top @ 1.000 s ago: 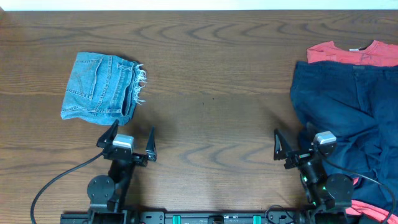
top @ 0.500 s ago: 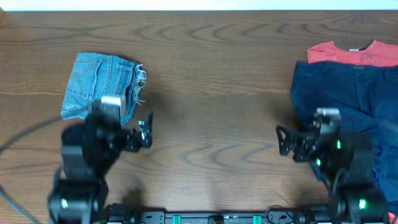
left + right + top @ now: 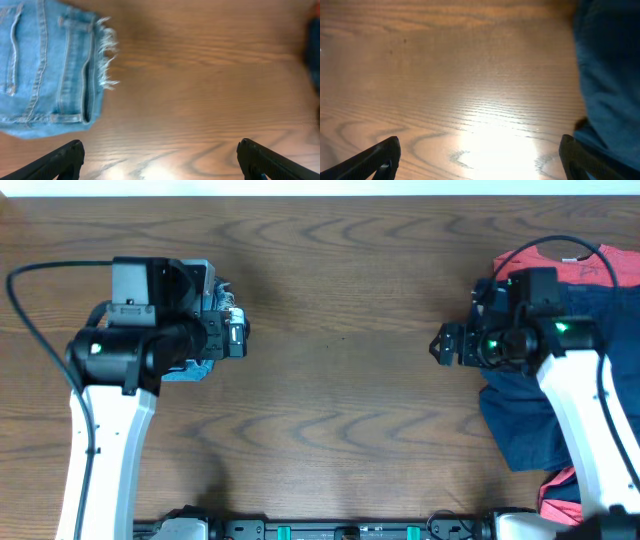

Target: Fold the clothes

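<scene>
Plainly, both grippers gaped empty: the left gripper (image 3: 160,152) hung near the frayed hem of the denim shorts (image 3: 50,65), the right gripper (image 3: 445,345) at the edge of the navy trousers (image 3: 525,420). I reckoned one garment wanted pulling to the middle of the worktop (image 3: 340,410) and flattening before any fold.

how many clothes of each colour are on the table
light blue shorts: 1
navy heap: 1, may hold more pieces
red shirt: 1; red also shows at the heap's near edge, same piece or not unclear
total: 3 at least
</scene>
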`<action>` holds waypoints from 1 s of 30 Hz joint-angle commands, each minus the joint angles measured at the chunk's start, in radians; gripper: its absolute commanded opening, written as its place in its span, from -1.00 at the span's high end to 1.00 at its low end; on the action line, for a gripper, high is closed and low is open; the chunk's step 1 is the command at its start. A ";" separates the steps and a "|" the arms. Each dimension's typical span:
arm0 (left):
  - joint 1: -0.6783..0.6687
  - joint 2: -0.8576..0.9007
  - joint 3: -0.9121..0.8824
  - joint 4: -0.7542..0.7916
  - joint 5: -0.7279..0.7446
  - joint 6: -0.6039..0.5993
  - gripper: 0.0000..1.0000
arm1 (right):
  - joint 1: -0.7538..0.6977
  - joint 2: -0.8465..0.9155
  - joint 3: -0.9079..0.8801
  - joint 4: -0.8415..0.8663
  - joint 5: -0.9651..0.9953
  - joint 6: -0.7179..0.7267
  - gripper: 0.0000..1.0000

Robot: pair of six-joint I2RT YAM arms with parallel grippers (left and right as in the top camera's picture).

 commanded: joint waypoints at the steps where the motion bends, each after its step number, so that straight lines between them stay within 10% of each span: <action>1: 0.003 0.029 0.022 0.008 -0.206 0.000 -0.96 | -0.016 0.026 0.026 -0.008 -0.048 -0.017 -0.98; 7: 0.116 0.153 0.022 0.074 -0.290 -0.115 -0.95 | -0.040 0.023 0.027 -0.003 -0.049 -0.010 -0.94; 12: 0.177 0.257 0.022 0.161 -0.177 -0.108 -0.94 | -0.045 0.023 0.027 -0.003 -0.049 -0.005 0.01; 15: 0.185 0.330 0.022 0.208 -0.137 -0.107 0.08 | -0.045 0.023 0.027 0.000 -0.048 0.011 0.67; 19: 0.172 0.420 0.022 0.233 -0.089 -0.071 0.88 | -0.045 0.023 0.027 0.003 -0.048 0.011 0.67; 30: 0.212 0.708 0.022 0.330 -0.102 -0.047 0.88 | -0.045 0.023 0.027 0.021 -0.048 0.018 0.51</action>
